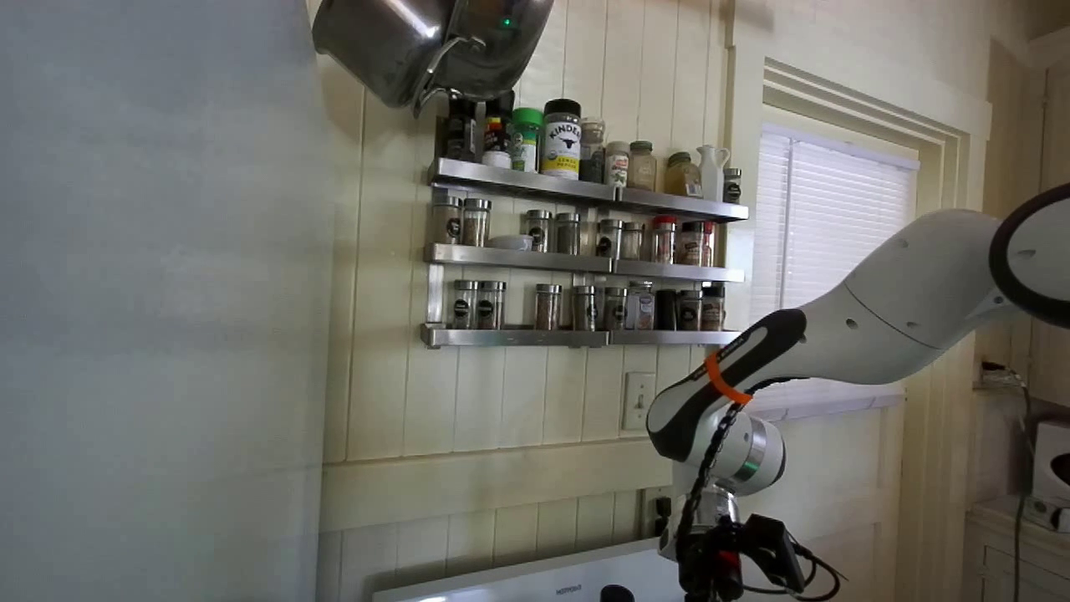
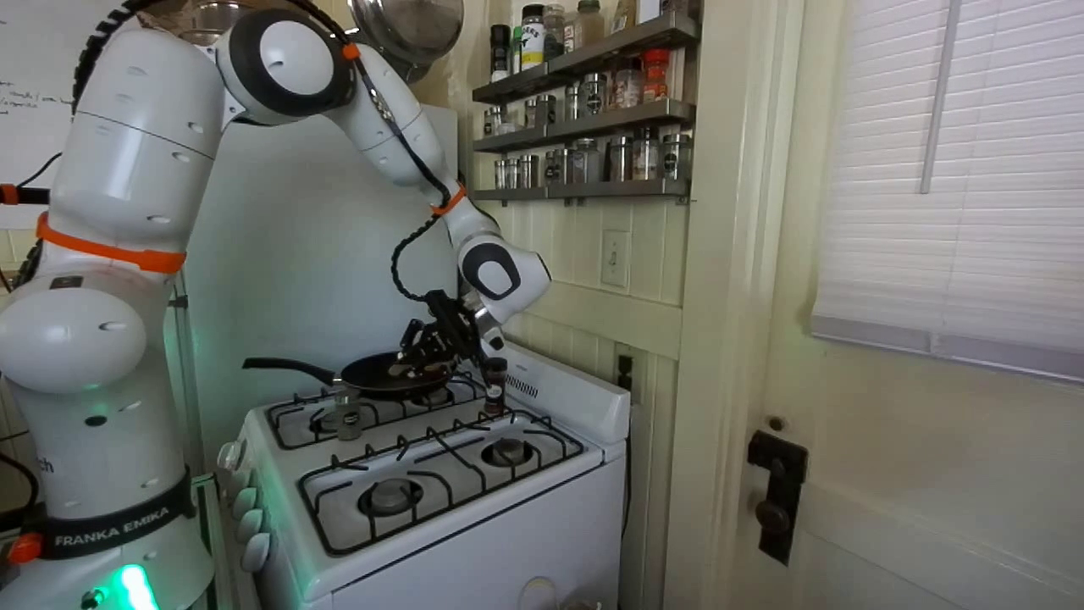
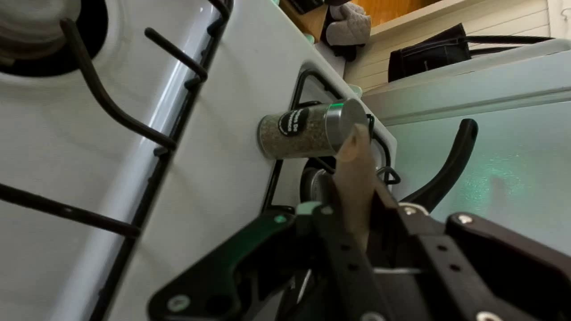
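Observation:
My gripper (image 3: 359,200) has its dark fingers close together on either side of a pale wooden utensil (image 3: 354,178) and looks shut on it. One end of the utensil points up past the fingers, blurred and close to the camera. In an exterior view the gripper (image 2: 423,343) is low over a black frying pan (image 2: 373,385) on the stove. In the wrist view the pan's handle (image 3: 446,174) shows, and its bowl is mostly hidden behind the gripper. A herb jar with a silver lid (image 3: 299,129) stands just beyond the utensil; it also shows in an exterior view (image 2: 347,413).
The white stove (image 2: 457,525) has black grates and several burners. A dark-capped bottle (image 2: 494,394) stands near its back panel (image 2: 567,394). Metal shelves with spice jars (image 1: 518,337) hang on the wall, with steel pots (image 1: 401,50) above. A pale panel (image 1: 159,301) borders the stove.

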Controlling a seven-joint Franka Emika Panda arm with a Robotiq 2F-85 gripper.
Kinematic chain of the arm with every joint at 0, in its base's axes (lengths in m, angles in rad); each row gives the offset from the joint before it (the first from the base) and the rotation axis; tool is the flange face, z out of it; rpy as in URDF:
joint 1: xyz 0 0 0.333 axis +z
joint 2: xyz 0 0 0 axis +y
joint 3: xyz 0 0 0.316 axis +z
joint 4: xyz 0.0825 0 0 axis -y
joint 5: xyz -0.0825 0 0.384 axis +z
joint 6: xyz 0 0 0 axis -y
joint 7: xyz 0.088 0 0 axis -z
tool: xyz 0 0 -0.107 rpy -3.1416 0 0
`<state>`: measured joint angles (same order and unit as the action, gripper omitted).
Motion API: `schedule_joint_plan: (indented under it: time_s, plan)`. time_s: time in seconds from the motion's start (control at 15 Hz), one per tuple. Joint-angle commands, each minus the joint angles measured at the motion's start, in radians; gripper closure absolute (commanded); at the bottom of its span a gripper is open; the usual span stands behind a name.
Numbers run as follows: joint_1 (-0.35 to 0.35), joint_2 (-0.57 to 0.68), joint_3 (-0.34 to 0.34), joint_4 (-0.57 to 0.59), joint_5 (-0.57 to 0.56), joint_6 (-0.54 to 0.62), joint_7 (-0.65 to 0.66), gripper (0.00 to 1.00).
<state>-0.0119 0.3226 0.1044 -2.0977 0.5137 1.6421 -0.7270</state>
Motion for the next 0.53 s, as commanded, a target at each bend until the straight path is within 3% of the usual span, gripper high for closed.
schedule_joint_plan:
  time_s: [0.0, 0.47]
  plan:
    - [0.002, 0.067, 0.031, 0.065, 0.027, -0.027, -0.059, 0.95]
    - [-0.007, 0.134, 0.06, 0.138, 0.018, -0.174, -0.134, 0.95]
